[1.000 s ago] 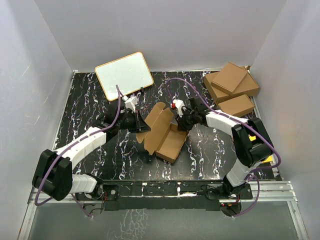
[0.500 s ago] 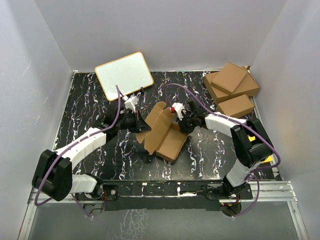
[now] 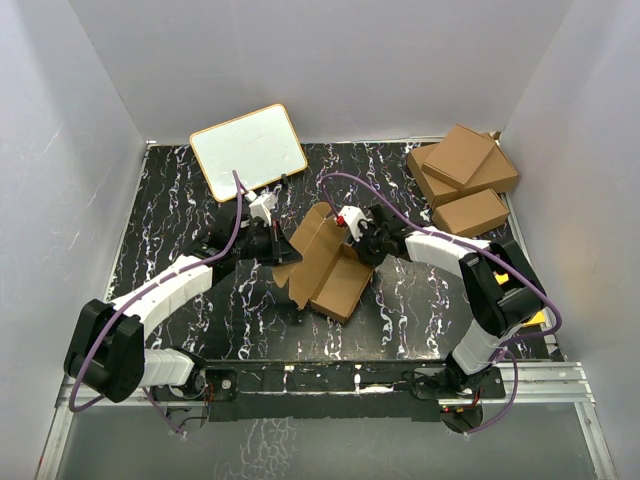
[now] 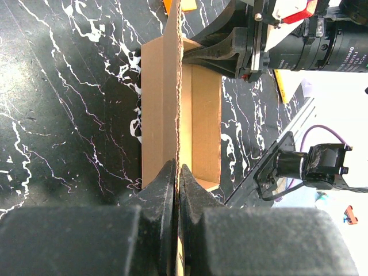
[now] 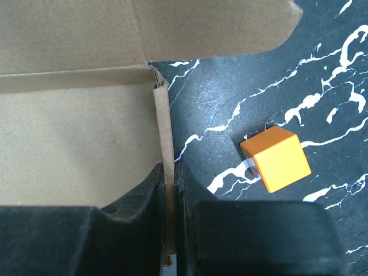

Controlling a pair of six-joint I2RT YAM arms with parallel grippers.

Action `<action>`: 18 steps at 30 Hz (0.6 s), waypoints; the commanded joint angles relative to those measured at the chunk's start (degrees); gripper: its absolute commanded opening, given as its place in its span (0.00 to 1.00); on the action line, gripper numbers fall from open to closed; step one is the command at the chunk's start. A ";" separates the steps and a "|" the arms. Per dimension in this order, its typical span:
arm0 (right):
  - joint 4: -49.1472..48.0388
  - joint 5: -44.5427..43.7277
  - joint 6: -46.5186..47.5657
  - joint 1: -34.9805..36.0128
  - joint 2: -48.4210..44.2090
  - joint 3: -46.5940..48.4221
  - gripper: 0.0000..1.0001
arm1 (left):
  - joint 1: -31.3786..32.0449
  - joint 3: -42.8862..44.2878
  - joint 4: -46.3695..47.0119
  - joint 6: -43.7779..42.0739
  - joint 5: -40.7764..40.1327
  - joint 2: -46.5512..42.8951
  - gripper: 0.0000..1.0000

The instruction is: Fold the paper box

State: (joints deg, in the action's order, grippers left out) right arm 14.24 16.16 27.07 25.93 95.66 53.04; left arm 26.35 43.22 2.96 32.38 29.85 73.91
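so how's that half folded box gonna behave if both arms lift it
Likely light: the paper box is thin cardboard. Its open flaps would probably swing at the creases. The left gripper and right gripper each pinch one thin wall, so it may twist.

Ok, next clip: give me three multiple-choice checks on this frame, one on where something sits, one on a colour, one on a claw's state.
1. Where does the whiteboard lie on the table?
A) far left corner
B) near right corner
C) near edge, centre

2. What colour is the small cube beside the paper box?
A) green
B) orange
C) blue

3. How is the left claw?
A) open above the box
B) shut on nothing
C) shut on a panel of the paper box

Answers: 1 A, the top view shows it at the far left. 2 B, the right wrist view shows it orange. 3 C, the left wrist view shows it clamped on the cardboard edge.
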 commanded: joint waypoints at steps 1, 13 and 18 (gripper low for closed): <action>-1.44 -4.88 0.96 -0.36 -1.12 -0.35 0.11 | -0.22 0.64 -0.33 -0.64 1.34 -1.32 0.00; 0.60 2.58 0.52 -0.43 -3.25 0.93 0.27 | -0.23 1.28 -2.45 -1.95 0.87 -0.77 0.00; 0.32 5.05 0.10 -0.50 -3.65 1.50 0.31 | -0.16 2.24 -3.54 -2.69 0.99 -0.27 0.00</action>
State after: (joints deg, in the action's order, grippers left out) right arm 16.32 18.52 27.14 25.76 94.94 53.04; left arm 26.35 43.27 1.06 31.07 29.85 73.95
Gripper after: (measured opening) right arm 0.299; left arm 0.011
